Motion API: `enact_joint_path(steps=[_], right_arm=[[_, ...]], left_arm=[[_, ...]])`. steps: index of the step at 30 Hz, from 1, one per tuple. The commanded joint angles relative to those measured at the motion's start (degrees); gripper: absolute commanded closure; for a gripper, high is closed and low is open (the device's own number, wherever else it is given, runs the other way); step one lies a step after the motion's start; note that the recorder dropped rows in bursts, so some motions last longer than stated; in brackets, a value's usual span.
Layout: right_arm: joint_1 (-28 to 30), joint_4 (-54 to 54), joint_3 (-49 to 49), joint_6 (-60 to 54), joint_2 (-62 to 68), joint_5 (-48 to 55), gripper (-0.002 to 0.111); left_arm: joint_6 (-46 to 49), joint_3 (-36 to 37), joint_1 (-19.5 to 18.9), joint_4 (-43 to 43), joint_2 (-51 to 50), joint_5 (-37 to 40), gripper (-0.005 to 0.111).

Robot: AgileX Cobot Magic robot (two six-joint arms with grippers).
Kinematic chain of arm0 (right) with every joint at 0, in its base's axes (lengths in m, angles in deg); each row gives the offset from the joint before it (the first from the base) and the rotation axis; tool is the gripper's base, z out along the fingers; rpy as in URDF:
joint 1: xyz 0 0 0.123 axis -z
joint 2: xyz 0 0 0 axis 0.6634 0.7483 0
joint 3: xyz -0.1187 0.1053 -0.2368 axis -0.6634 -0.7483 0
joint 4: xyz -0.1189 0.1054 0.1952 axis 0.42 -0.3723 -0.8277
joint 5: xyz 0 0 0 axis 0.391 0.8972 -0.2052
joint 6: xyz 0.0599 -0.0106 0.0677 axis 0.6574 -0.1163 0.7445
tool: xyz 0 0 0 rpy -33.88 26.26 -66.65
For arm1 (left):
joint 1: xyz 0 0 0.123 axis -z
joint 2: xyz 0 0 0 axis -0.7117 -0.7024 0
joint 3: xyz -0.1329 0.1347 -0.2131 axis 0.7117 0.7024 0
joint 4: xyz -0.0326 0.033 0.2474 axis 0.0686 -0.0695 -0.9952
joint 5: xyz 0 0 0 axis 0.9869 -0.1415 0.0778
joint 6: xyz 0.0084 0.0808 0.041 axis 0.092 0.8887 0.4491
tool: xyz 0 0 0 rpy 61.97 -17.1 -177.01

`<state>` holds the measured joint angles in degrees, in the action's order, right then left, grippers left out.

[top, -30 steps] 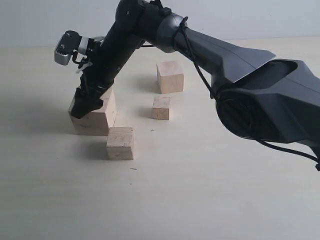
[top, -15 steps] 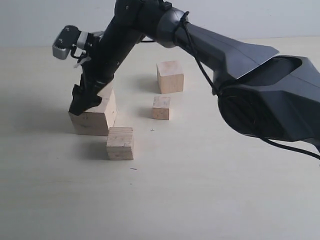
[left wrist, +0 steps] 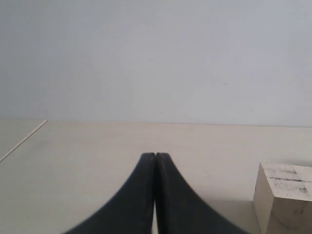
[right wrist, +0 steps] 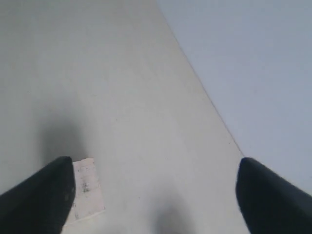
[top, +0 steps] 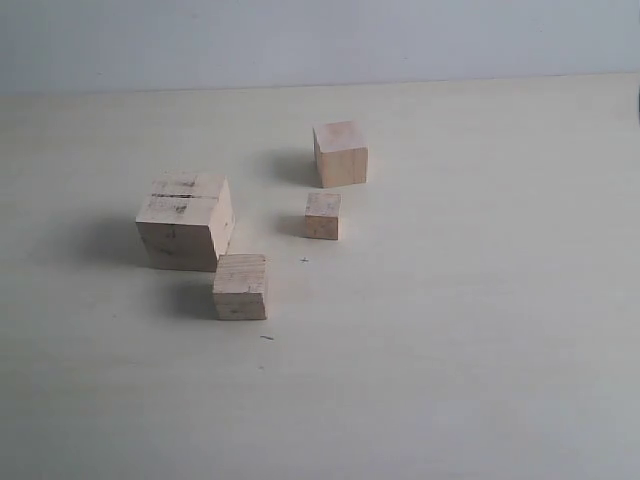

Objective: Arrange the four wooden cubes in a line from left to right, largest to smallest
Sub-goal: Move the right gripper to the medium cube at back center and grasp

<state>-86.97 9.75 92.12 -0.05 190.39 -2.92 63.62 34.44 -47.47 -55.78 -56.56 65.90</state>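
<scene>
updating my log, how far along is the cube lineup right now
Done: the largest cube sits furthest left, which fits the order. In hand: nothing; the left gripper is shut and empty, the right gripper open and empty. Left: the other three form no row, with the front cube by the largest, the back cube behind and the smallest cube between them.
</scene>
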Motion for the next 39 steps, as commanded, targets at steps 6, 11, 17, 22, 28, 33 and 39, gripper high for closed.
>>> enact_joint_path(steps=[6,11,17,22,28,33,39], right_arm=[[1.5,4.7,-16.2,5.1,-7.9,0.1,0.095],[7.2,3.6,-27.6,5.3,-8.6,0.1,0.108],[11.6,3.1,-38.2,5.2,-8.1,-7.0,0.108],[11.4,10.0,-40.1,13.4,-3.2,-11.7,0.070],[11.4,5.8,-40.1,24.6,3.6,-24.9,0.006],[11.5,6.6,-40.1,27.7,6.5,-29.8,0.006],[11.5,7.7,-40.1,27.8,8.8,-29.7,0.006]], left_arm=[[0.0,0.0,-0.1,0.4,0.4,-0.1,0.104],[0.0,0.0,-0.1,0.4,0.4,-0.1,0.104],[0.0,0.0,-0.1,0.4,0.4,-0.1,0.104],[0.0,0.0,-0.1,0.4,0.4,-0.1,0.104],[0.0,0.0,-0.1,0.4,0.4,-0.1,0.104],[0.0,0.0,-0.1,0.4,0.4,-0.1,0.104],[0.0,0.0,-0.1,0.4,0.4,-0.1,0.104]])
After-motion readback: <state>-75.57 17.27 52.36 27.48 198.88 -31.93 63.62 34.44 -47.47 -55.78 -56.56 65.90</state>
